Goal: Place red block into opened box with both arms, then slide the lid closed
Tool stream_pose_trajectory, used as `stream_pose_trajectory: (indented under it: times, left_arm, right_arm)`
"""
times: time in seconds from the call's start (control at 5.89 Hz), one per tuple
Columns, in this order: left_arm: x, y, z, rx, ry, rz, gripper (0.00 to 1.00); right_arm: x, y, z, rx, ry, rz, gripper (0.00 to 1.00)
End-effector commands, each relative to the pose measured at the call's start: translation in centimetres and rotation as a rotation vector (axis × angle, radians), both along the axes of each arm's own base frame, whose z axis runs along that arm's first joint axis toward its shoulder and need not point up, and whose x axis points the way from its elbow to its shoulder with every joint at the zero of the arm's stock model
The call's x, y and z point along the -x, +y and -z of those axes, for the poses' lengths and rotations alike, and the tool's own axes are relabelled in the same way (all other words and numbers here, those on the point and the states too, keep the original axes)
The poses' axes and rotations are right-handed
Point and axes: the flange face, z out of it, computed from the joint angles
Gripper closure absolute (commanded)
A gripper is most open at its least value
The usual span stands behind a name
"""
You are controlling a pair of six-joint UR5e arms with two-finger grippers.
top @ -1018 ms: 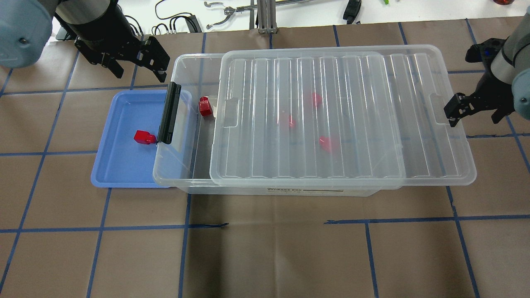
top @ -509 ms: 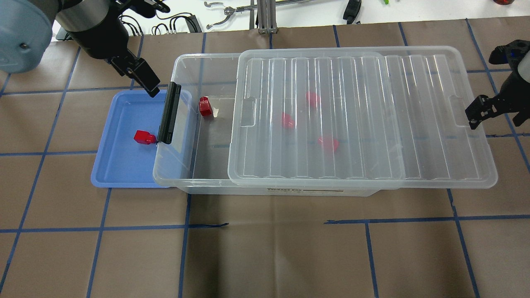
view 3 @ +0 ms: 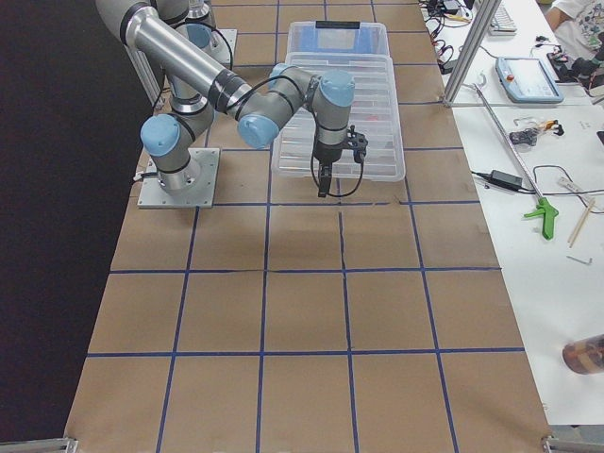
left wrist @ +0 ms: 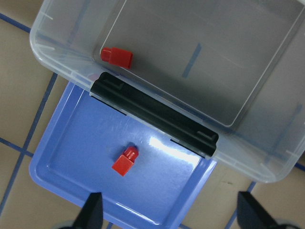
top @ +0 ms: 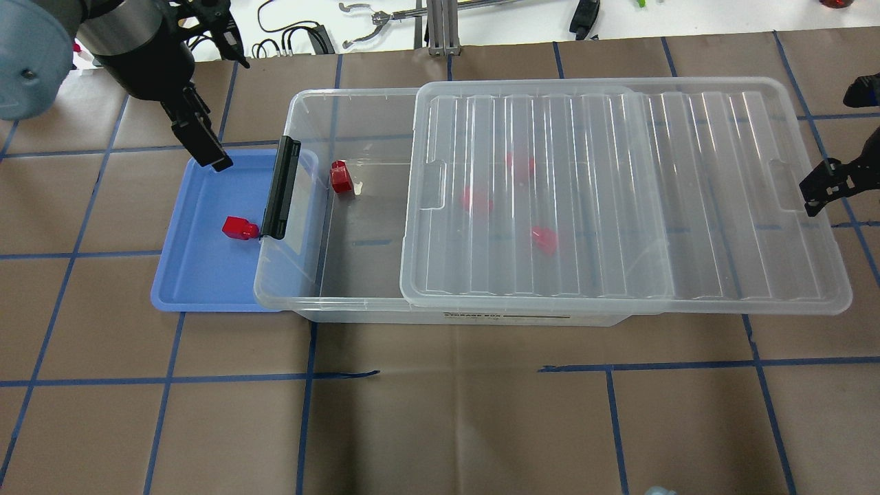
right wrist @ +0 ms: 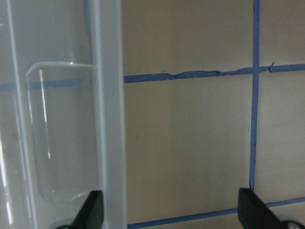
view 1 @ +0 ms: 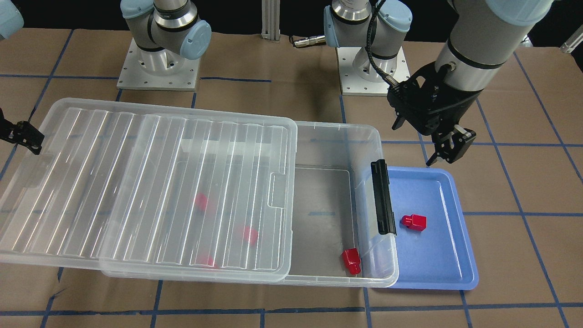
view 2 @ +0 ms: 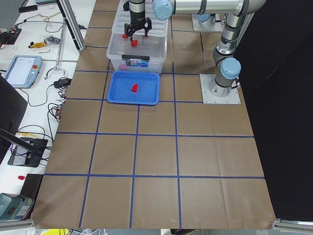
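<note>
Red block (top: 240, 227) lies on the blue tray (top: 199, 282) beside the box (top: 302, 110), whose lid (top: 619, 206) sits partly off, so the pick seems in hand: left gripper (left wrist: 169, 217), jaws spread and empty above the tray, must descend and clench it; right gripper (right wrist: 169, 214), also released, sits at the lid's far edge.

A robotics lab: robot arms (view 3: 179, 57) bolted by mounting plates (view 1: 132, 78) to a table (view 2: 161, 161) papered brown and gridded with blue tape (view 2: 146, 175), beside a bench (view 3: 557, 283) holding a teach pendant (view 3: 525, 75) and cables (view 3: 514, 179).
</note>
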Motion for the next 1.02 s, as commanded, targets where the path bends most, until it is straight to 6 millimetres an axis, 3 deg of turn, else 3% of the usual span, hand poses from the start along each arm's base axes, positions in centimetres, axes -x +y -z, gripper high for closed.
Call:
stream_pose_trajectory:
  times: [0.0, 0.17, 0.34, 0.51, 0.68, 0.85]
  left_arm:
    - [-2.6, 0.5, -0.8, 0.010, -0.021, 0.195, 0.02]
    - [-3.4, -1.0, 1.4, -0.010, -0.026, 0.338, 0.02]
    - [-4.7, -1.6, 4.1, -0.033, -0.015, 0.343, 0.02]
    - [-5.7, -2.5, 8.1, -0.010, -0.028, 0.409, 0.02]
    - [-7.5, -3.3, 12.9, 0.041, -0.049, 0.385, 0.02]
    - [-8.2, -3.7, 19.5, 0.042, -0.050, 0.374, 0.02]
  right_arm:
    - [-1.2, -0.3, -2.8, 0.059, -0.004, 0.025, 0.00]
    - [-4.3, -1.1, -5.0, 0.096, -0.027, 0.000, 0.00]
    - [-9.5, -2.4, -7.4, 0.130, -0.022, -0.010, 0.00]
    - [-15.2, -3.0, -10.6, 0.140, -0.032, 0.001, 0.00]
    - [-20.2, -3.1, -13.0, 0.122, -0.049, 0.009, 0.00]
    - [-22.4, -2.9, -13.8, 0.118, -0.056, 0.014, 0.00]
